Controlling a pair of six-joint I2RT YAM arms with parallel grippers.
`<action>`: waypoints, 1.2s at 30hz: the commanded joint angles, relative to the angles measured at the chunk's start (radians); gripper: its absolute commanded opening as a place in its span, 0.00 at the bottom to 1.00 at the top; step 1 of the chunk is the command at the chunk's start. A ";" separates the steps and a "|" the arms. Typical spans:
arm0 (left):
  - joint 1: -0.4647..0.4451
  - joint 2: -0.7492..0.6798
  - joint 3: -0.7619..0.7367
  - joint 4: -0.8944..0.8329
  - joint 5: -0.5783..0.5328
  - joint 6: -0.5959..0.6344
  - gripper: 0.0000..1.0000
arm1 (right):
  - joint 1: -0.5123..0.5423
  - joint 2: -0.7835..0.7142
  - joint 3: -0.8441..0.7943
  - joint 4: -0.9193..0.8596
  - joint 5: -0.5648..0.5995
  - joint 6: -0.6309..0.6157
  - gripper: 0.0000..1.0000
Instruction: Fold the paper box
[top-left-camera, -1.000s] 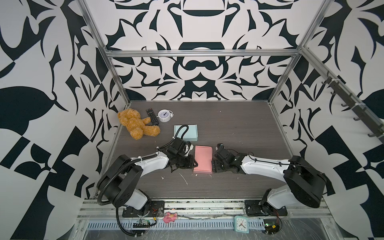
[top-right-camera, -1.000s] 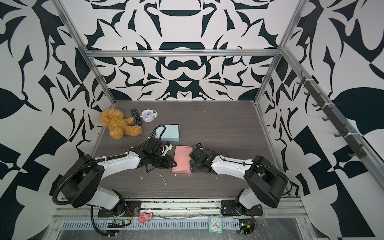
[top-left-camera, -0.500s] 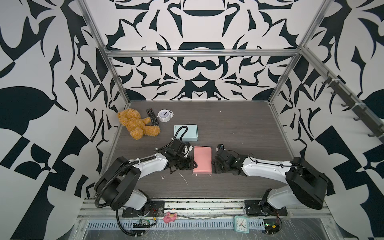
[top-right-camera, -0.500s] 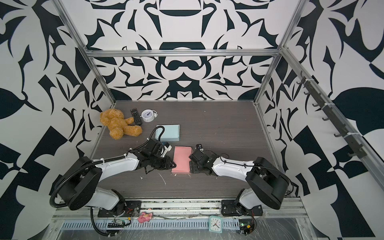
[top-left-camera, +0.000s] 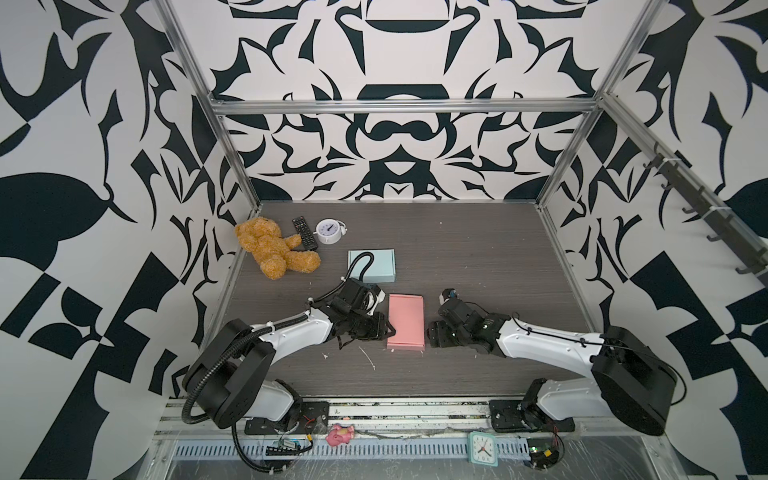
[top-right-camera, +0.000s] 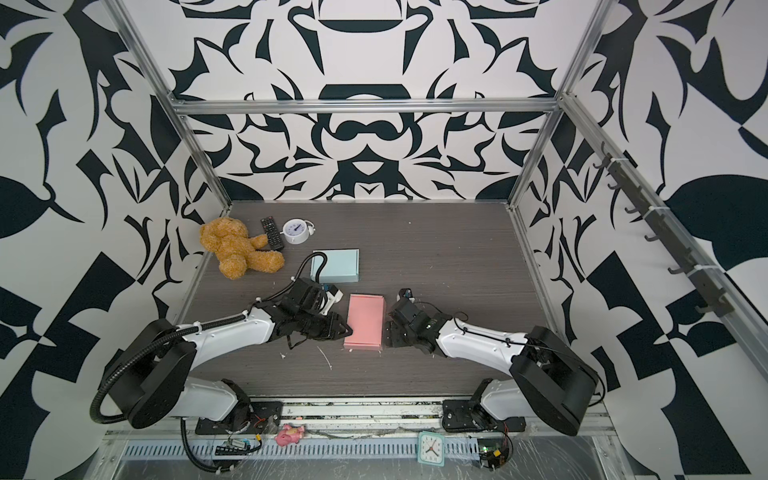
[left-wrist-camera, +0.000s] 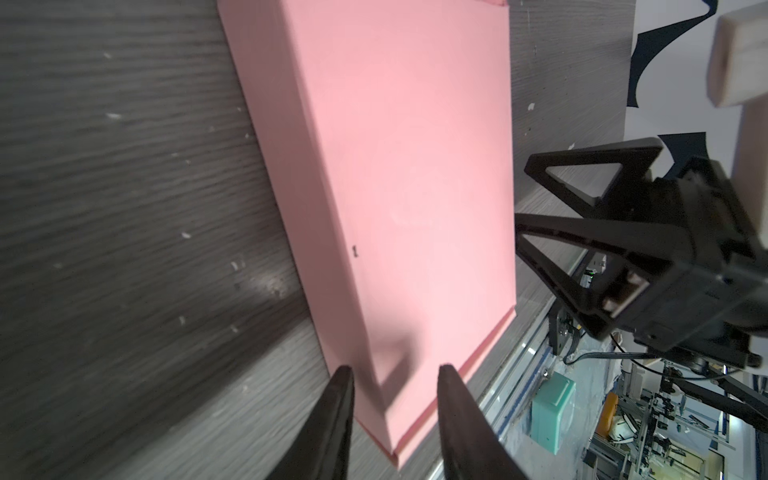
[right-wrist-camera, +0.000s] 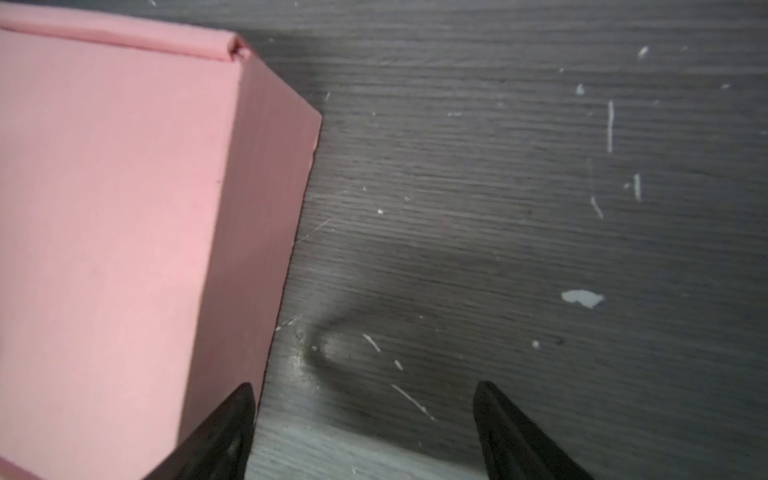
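Pink box looks folded shut, flat on table between your arms.
Left gripper: jaws parted astride box corner, clamping nothing.
Right gripper: wide open, one jaw beside box wall.
Risk: your sideways nudge slides light box or pops lid.

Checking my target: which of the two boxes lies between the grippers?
The pink box, flat between the left gripper and right gripper; the light blue box sits farther back, clear of both.
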 joint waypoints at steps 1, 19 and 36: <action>0.005 -0.024 -0.005 -0.036 -0.012 0.025 0.41 | -0.025 -0.007 0.055 -0.012 -0.016 -0.040 0.83; 0.091 0.074 0.127 -0.064 0.080 0.070 0.50 | -0.132 0.169 0.198 0.062 -0.108 -0.120 0.33; 0.121 0.209 0.203 0.023 0.143 0.042 0.50 | -0.153 0.261 0.238 0.143 -0.162 -0.116 0.14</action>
